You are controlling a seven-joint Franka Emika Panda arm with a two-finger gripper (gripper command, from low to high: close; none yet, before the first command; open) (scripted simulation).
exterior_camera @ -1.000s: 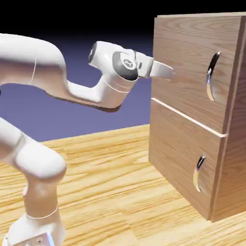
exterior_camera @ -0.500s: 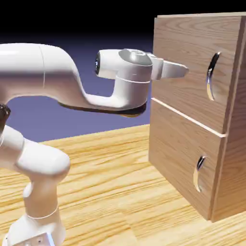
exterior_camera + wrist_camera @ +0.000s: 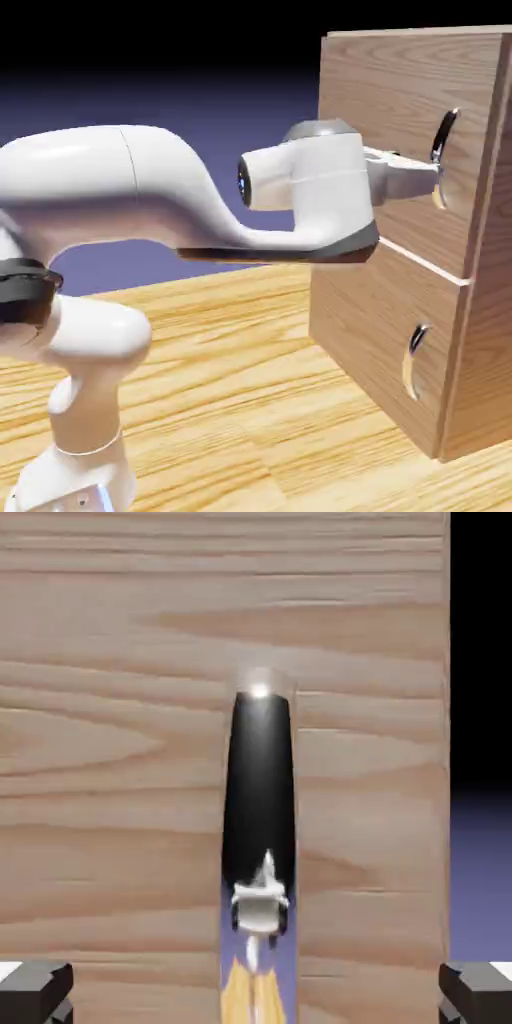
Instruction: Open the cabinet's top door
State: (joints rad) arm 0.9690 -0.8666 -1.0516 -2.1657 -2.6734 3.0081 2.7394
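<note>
Tall boxy light-oak wood-grain cabinet: pale tan with darker streaks. Curved chrome arc handle: mirror-dark, one white glint at 12 o'clock. White glossy robot arm: grey caps.

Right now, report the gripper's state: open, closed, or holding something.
Gripper: open, holding nothing. In the hand view its fingertips sit wide apart on either side of the top door's handle, not closed on it.

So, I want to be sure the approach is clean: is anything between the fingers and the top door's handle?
Nothing visible. In the hand view the handle stands centred between the open fingers, with only the top door behind it. The exterior view shows the gripper right at the handle.
</note>
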